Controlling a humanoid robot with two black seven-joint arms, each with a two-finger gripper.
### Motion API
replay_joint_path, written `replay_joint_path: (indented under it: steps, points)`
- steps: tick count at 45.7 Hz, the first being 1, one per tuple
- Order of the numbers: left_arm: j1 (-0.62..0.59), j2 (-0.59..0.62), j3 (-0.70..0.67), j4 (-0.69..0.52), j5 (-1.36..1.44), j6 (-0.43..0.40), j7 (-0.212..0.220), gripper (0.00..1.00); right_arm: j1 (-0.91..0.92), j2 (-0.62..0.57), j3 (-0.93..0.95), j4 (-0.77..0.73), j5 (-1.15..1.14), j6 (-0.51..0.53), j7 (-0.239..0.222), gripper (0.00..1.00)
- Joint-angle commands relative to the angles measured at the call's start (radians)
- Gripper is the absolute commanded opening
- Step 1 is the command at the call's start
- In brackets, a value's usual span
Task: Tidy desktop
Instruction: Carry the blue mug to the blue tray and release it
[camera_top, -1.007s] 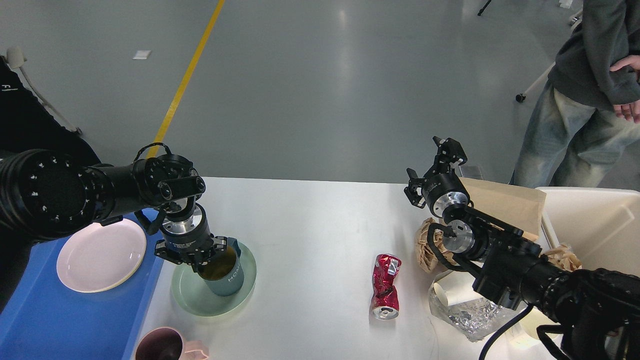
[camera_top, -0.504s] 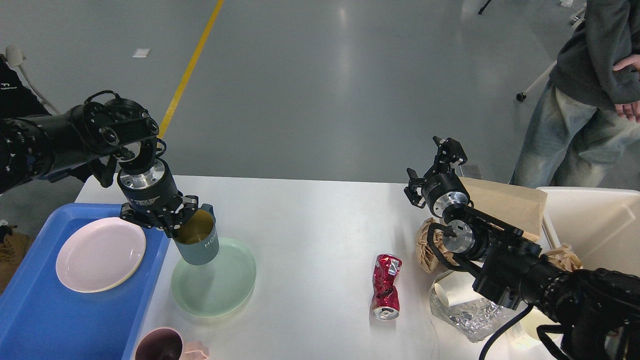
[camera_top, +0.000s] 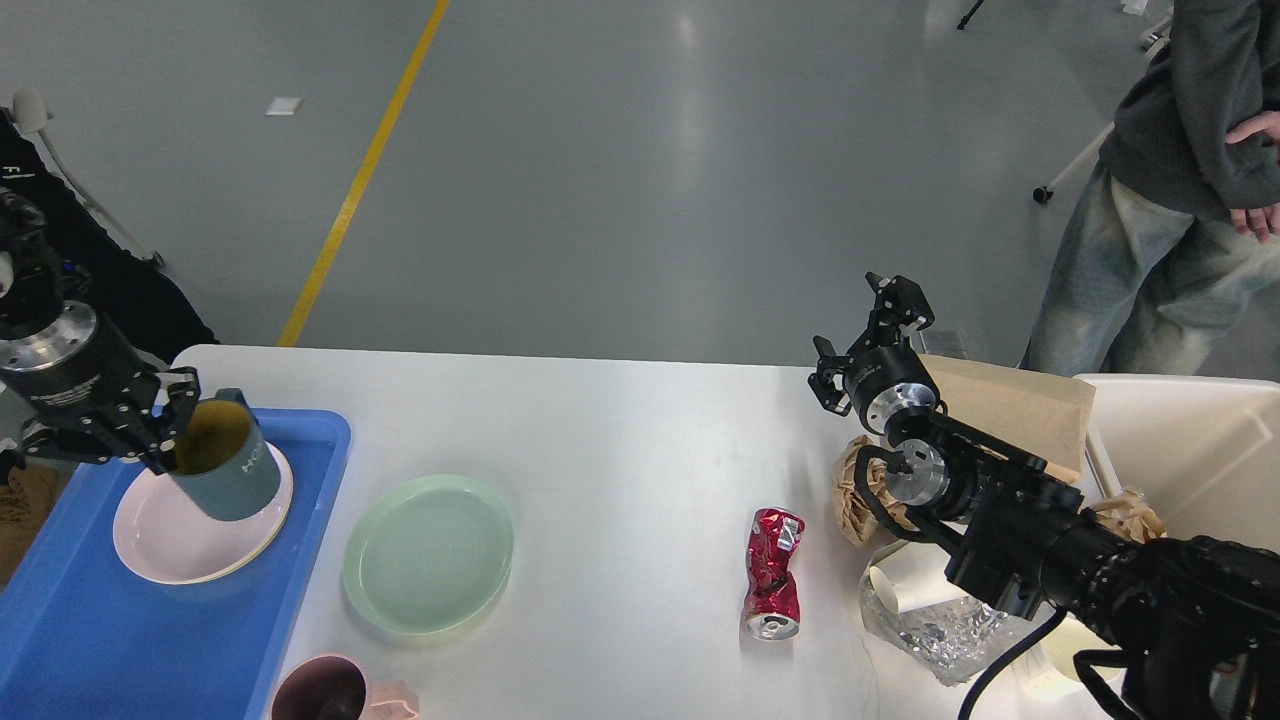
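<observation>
The white desktop (camera_top: 620, 440) fills the lower view. My left gripper (camera_top: 172, 428) is shut on the rim of a teal mug (camera_top: 228, 473) and holds it tilted over the pink plate (camera_top: 170, 535) in the blue tray (camera_top: 120, 630). A green plate (camera_top: 428, 552) lies bare on the desktop beside the tray. A crushed red can (camera_top: 772, 572) lies at centre right. My right gripper (camera_top: 868, 330) is open and empty, raised above the desktop's far right part.
A pink mug (camera_top: 330, 692) stands at the front edge. Crumpled brown paper (camera_top: 860, 490), a paper cup (camera_top: 900, 590), foil wrap (camera_top: 940, 630) and a brown bag (camera_top: 1010, 405) lie by my right arm. A beige bin (camera_top: 1190, 450) stands at right. A person (camera_top: 1170, 180) stands behind it.
My left gripper lifted the teal mug off the green plate and carried it left, over the pink plate in the blue tray. My right arm has not moved.
</observation>
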Motion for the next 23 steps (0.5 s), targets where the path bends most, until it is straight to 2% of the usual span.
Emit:
replay_joint_path:
  steps: [1, 15, 23]
  points:
    - [0.026, 0.094, -0.002, 0.002, 0.000, 0.000, -0.001, 0.00, 0.000, 0.000, 0.000, 0.000, 0.000, 0.000, 0.000, 1.00]
    - [0.083, 0.197, -0.011, 0.005, 0.000, 0.000, 0.000, 0.00, 0.000, 0.000, 0.000, 0.000, 0.000, 0.000, 0.000, 1.00]
    - [0.172, 0.216, -0.030, 0.057, 0.000, 0.000, -0.001, 0.00, 0.000, 0.000, 0.000, 0.000, 0.000, 0.000, 0.000, 1.00]
